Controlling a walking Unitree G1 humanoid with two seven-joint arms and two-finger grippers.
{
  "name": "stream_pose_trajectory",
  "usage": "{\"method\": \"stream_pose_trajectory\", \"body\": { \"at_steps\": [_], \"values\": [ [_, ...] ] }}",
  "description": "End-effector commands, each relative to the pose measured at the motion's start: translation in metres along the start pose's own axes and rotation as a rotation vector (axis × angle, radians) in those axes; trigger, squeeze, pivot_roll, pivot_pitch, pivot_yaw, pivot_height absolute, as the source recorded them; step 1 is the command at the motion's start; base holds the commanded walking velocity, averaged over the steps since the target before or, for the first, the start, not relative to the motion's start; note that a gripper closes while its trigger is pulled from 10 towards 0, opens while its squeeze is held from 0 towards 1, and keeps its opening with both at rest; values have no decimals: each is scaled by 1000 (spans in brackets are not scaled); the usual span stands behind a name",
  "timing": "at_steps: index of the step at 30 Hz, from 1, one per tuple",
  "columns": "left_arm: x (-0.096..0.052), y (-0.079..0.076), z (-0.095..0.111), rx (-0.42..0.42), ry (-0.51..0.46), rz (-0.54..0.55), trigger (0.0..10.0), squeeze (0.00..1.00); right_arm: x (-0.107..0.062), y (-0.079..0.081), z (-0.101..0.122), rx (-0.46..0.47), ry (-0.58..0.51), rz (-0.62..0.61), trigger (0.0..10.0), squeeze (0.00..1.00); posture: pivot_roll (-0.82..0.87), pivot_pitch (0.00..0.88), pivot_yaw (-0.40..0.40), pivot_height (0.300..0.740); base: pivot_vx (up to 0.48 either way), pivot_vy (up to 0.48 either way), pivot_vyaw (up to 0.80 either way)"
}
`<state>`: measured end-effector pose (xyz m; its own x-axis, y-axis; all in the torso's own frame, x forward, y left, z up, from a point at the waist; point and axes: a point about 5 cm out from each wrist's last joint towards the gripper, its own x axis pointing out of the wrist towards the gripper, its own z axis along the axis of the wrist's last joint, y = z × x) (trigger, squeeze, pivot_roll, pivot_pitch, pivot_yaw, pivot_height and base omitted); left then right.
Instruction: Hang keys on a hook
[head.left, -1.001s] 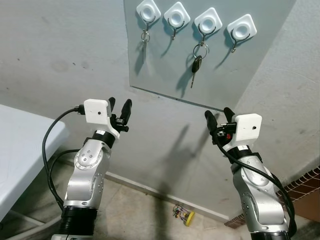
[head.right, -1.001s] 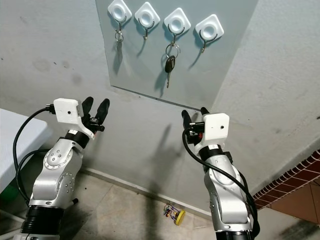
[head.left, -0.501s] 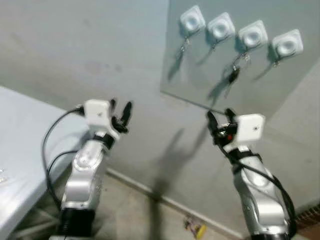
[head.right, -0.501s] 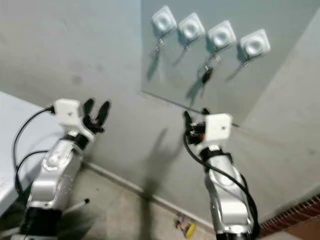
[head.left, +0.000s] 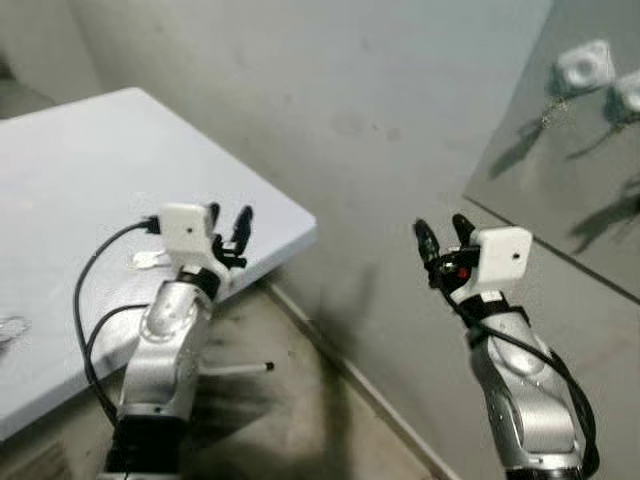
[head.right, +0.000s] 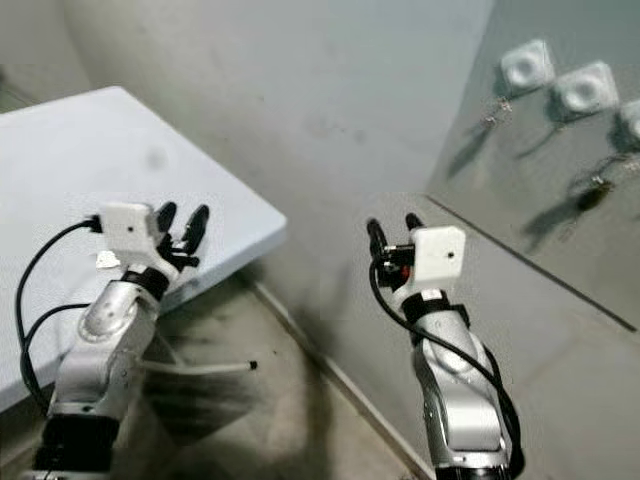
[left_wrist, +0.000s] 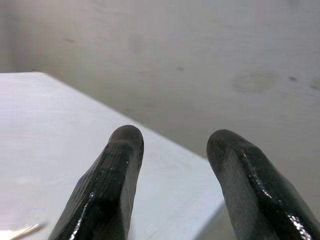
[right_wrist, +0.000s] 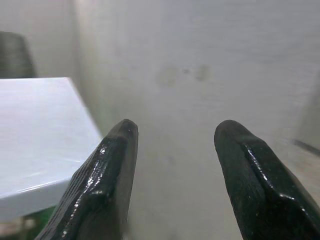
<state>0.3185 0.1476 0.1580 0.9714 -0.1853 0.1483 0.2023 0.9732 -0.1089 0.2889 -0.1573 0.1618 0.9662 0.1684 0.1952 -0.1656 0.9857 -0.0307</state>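
Both arms are raised in front of the body. The left hand (head.left: 227, 218) has its fingers spread and holds nothing; it hovers over the near corner of the white surface (head.left: 90, 170). The right hand (head.left: 440, 232) is also spread and empty, up in front of the grey wall (head.left: 330, 90).

The hook board (head.right: 560, 170) is at the right edge of the head views, well apart from both hands. White square hooks (head.right: 527, 65) sit along its top. A set of keys (head.right: 592, 192) hangs from one hook further right, blurred, with a dark key head below a ring. Another small ring or key (head.right: 497, 97) hangs under the first hook.

On the surface, near the left hand, lies a small pale item (head.left: 150, 260), and another small glinting thing (head.left: 10, 327) sits at the far left edge. Both are too small and blurred to identify; either could be keys to fetch, I cannot tell.

Handling judgement: keys are light, stiff metal, and they dangle and swing from their ring. Lying flat, they are thin and slippery and hard to pinch off a smooth top. Best hold is probably on the thicker key head or bunch, leaving the ring free and hanging open so it can be slid over a hook. They are not fragile, but a weak pinch would let them twist or drop.
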Motion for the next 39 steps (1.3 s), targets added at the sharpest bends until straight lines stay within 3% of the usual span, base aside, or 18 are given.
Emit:
{"method": "stream_pose_trajectory", "body": {
  "at_steps": [1,30,32,35,39],
  "values": [
    [4,-7,2,-4,4,-20,10000,0,0,-6,2,-3,-2,-17,10000,0,-78,64,-39,740,0,0,800],
    [3,-5,-1,12,45,-25,10000,0,2,-9,3,-11,-6,-5,10000,0,-72,70,-37,740,0,0,800],
    [3,-5,-3,10,50,-23,10000,0,2,-11,3,18,-8,-14,10000,0,-74,67,-41,740,0,0,800],
    [2,-6,-5,-5,50,-33,10000,0,1,-12,3,61,-14,-28,10000,0,-74,66,-42,740,0,0,0],
    [-1,-5,-13,-26,64,-35,10000,0,-1,-13,-5,49,16,-33,10000,0,-76,63,-44,740,0,0,0]
  ]
}}
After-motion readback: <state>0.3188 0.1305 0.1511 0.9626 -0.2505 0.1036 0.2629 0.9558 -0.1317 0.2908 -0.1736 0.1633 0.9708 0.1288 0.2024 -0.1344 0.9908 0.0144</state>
